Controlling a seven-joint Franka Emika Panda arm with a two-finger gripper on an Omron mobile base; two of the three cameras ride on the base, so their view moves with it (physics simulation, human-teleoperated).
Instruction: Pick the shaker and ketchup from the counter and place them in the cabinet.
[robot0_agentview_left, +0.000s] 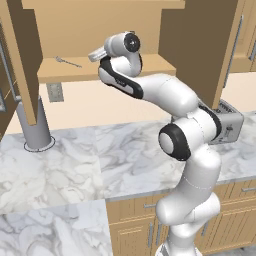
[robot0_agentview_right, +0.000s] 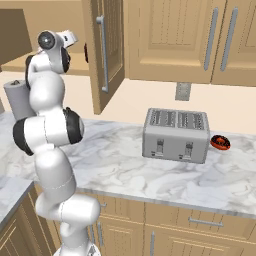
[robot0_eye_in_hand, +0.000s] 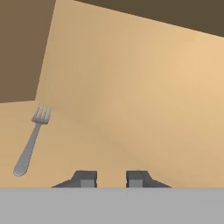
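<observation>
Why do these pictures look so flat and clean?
Rendered light: in the hand view the fork casts almost no shadow on the shelf; in the right base view the toaster shows no glare; everything is sharp in the left base view.

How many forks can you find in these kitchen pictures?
1. The fork lies flat on the cabinet shelf, towards its left end in the left base view. Another could be hidden behind the arm.
</observation>
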